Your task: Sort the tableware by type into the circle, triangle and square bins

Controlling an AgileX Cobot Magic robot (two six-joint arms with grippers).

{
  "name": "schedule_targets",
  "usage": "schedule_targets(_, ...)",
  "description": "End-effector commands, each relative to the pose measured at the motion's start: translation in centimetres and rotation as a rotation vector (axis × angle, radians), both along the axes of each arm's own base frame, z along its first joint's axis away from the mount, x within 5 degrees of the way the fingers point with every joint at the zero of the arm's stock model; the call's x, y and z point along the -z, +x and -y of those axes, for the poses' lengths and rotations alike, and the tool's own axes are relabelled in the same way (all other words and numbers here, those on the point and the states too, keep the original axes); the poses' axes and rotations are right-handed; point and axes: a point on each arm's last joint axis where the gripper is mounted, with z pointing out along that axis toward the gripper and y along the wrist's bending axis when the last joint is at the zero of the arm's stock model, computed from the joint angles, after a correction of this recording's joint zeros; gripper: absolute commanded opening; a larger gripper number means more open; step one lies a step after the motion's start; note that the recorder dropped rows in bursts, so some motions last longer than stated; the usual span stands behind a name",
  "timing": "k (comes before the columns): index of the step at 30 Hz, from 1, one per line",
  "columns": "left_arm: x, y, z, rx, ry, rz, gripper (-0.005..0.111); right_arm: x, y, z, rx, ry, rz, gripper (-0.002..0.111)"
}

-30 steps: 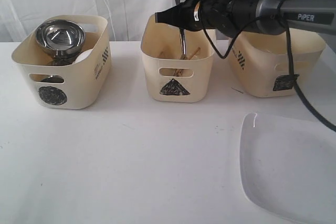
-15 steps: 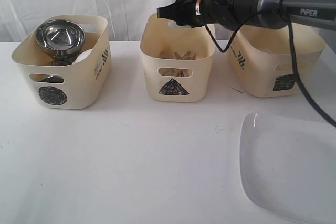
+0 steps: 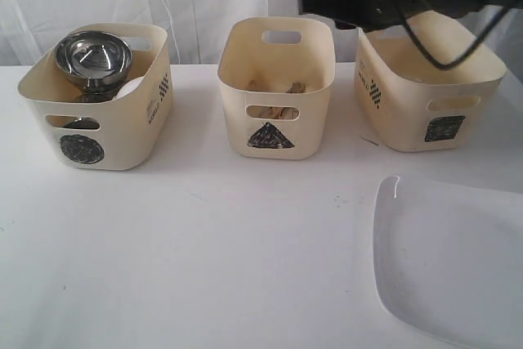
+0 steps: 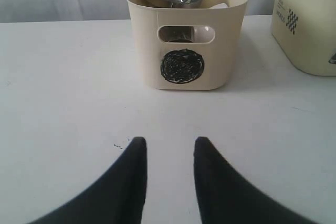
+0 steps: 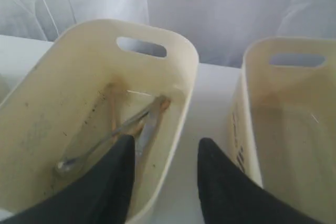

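- At the near right of the table [image 3: 204, 243], the large white tray lies flat; the square bin [image 3: 425, 100] is just behind it.
- Left gripper [image 4: 170, 141]: jaws moderately apart with nothing between them; it sits well above bare table in front of the circle bin [image 4: 186, 40].
- Middle row: the circle bin holds a steel bowl [image 3: 92, 56] stacked on other ware; the triangle bin [image 3: 276, 104] holds the chopsticks [image 5: 111, 109] and a steel spoon [image 5: 94, 150], with one more steel piece lying across them.
- Far and high, the right gripper [image 5: 166, 142] hangs over the gap between the triangle and square bins; jaws moderately apart, empty.
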Motion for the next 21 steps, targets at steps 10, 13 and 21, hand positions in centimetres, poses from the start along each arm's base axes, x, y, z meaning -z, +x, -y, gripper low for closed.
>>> schedule_targets(10, 0.2, 0.0, 0.0, 0.004, -0.008, -0.004, 0.036, 1.5, -15.2, 6.8, 0.270, 0.205, -0.061, 0.038)
schedule_targets(13, 0.2, 0.0, 0.0, 0.004, -0.008, -0.004, 0.036, 4.5, -18.0, 8.5, 0.451, 0.265, -0.171, 0.038)
schedule_targets(21, 0.2, 0.0, 0.0, 0.004, -0.008, -0.004, 0.036, 10.1, -22.5, 10.2, 0.605, 0.186, -0.393, 0.038)
